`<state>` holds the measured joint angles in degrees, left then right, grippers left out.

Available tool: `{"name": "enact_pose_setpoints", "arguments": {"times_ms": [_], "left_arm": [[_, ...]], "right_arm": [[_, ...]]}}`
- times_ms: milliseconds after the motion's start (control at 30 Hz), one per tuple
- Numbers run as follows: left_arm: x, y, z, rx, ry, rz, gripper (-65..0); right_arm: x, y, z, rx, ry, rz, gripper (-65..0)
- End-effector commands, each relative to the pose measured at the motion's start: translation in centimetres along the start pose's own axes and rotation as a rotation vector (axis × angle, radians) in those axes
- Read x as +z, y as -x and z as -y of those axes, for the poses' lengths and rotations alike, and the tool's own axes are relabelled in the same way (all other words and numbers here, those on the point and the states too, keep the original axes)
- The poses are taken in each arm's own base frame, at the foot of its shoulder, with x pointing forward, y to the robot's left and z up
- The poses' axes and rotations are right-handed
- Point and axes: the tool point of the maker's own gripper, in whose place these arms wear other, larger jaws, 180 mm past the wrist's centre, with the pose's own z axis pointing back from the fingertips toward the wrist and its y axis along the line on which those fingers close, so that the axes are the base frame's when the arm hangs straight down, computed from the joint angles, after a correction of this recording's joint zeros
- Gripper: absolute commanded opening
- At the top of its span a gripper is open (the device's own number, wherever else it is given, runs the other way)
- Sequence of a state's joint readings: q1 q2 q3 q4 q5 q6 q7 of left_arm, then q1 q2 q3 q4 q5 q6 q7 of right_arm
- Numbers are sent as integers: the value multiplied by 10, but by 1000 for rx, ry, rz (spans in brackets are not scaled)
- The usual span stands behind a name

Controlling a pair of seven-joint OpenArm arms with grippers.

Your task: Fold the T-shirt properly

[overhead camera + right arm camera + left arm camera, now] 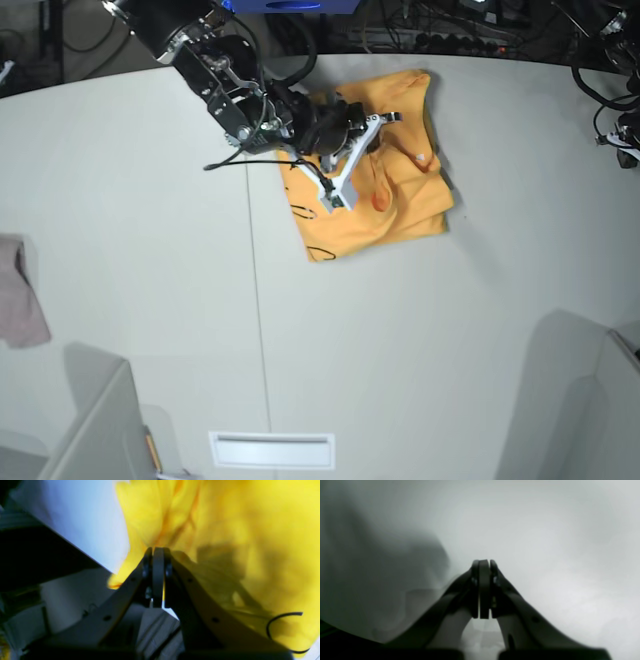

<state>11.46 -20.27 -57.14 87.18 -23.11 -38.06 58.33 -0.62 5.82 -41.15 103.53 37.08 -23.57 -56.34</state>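
Though crumpled, T-shirt (395, 185) on table (140, 180)

No readable text, label or number shows anywhere in the three views.

The table (150, 200) is viewed from overhead by the base camera; the T-shirt (395, 195), shared with it, is seen close along the right gripper (158, 552); only blurred grey is shown past the left gripper (484, 563)

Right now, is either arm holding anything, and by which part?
The right gripper is closed over the T-shirt; whether it pinches cloth is unclear. The left gripper is shut on nothing.
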Motion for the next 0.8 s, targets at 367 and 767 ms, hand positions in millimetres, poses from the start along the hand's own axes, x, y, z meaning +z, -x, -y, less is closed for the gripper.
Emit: {"name": "enact_pose_setpoints", "arguments": {"times_ms": [367,767], "left_arm": [[7,-13,-5,-27,-10,37,-650],[7,-12,-8,-23,-14,34,-650]], "right_arm": [[-23,-53,-42,92,-48,69,-650],[-47,-147,-73,231,-64,412,-650]]}}
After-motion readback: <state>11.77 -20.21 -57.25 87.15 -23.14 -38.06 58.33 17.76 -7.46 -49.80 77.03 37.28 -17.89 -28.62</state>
